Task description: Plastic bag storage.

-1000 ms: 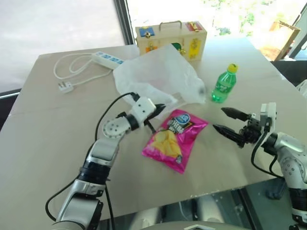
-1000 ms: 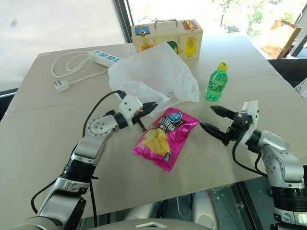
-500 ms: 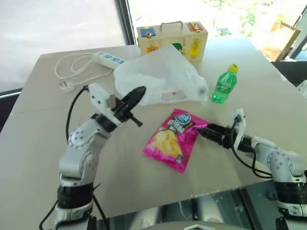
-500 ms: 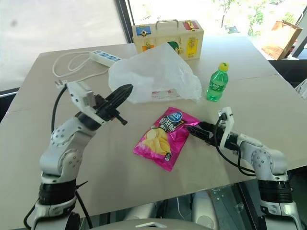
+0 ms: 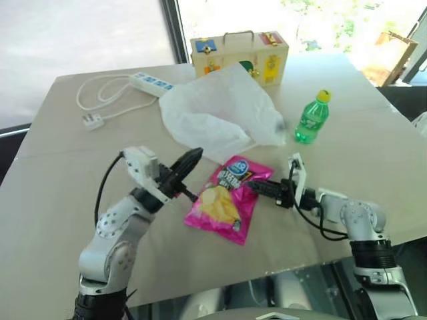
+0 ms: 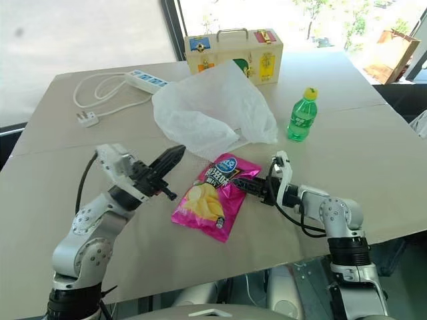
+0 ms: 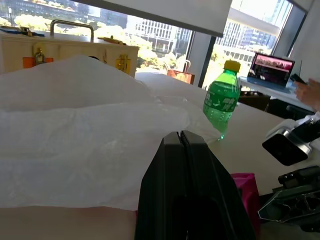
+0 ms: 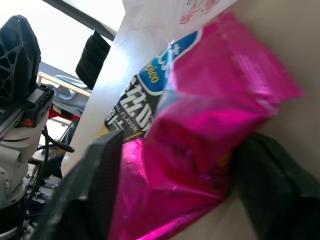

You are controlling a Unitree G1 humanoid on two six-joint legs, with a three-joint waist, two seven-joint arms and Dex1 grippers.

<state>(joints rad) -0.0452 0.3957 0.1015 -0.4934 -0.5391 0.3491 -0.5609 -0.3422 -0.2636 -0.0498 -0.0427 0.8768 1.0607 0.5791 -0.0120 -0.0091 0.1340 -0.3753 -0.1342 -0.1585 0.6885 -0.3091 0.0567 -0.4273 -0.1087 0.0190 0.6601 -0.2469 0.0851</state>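
1. Two jobs share this step: the right gripper (image 6: 248, 187) has its black fingers (image 8: 272, 185) either side of the shiny pink chips packet's (image 5: 225, 200) corner; whether they pinch it I cannot tell.
2. Clamp that corner squarely before lifting.
3. The left gripper (image 5: 191, 159) hangs clenched, holding nothing.
4. The crinkly translucent white plastic bag (image 5: 220, 110) lies just beyond the packet; its mouth probably needs opening.

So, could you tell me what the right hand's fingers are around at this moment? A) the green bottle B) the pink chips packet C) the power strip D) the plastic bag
B: the right hand has its fingers either side of the corner of the pink chips packet, with pink foil bunched between them in the right wrist view.
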